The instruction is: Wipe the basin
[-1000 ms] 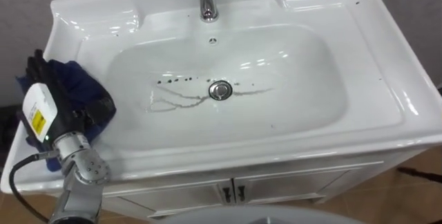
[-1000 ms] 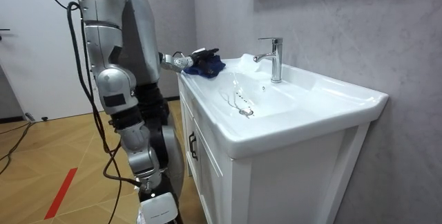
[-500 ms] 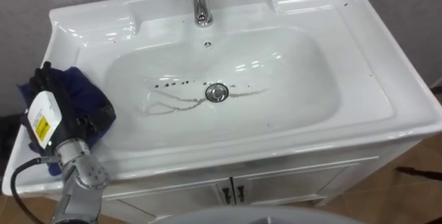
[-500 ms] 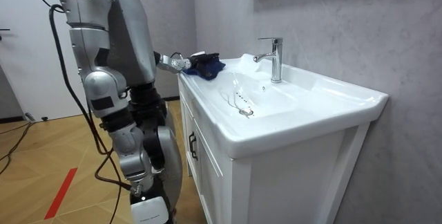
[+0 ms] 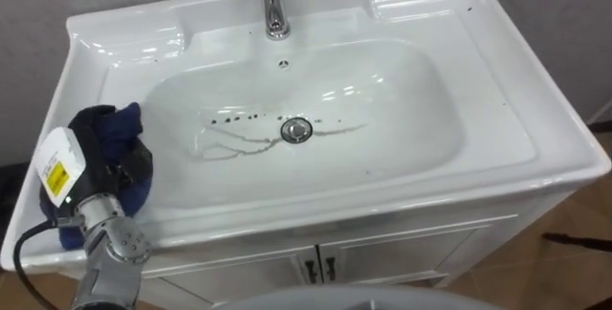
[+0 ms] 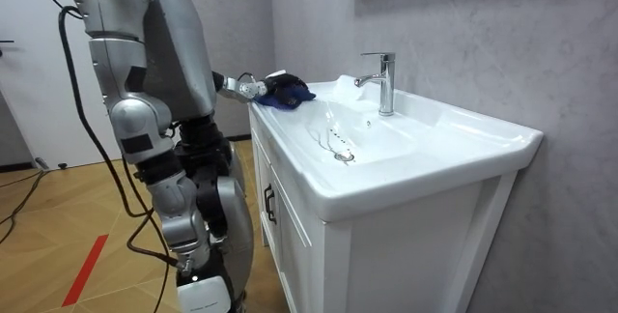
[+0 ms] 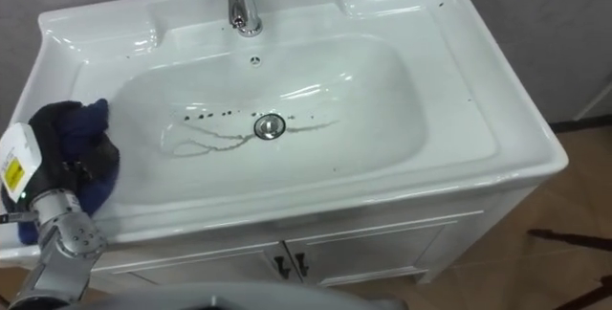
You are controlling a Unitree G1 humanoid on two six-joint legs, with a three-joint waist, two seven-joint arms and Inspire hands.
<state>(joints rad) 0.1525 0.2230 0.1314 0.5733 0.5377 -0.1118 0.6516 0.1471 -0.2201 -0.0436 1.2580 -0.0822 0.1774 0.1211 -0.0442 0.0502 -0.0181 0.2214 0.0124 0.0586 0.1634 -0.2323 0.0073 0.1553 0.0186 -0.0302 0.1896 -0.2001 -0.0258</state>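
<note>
Blue cloth (image 5: 126, 126): grips it in curled left hand (image 5: 93, 155) on left rim of basin (image 5: 88, 78); has yet to wipe dark streaks (image 5: 229, 143) by drain (image 5: 296, 130).

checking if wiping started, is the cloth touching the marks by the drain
Apart. The left eye view shows the cloth in the left hand on the basin's left rim, bare white bowl between it and the marks.

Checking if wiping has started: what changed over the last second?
The blue cloth has bunched up tighter in the left hand, whose fingers curl round it on the basin's left rim. In the room view the robot's torso has shifted toward that view's left. Hand and cloth have stayed on the rim; the dark marks by the drain are unchanged.
</note>
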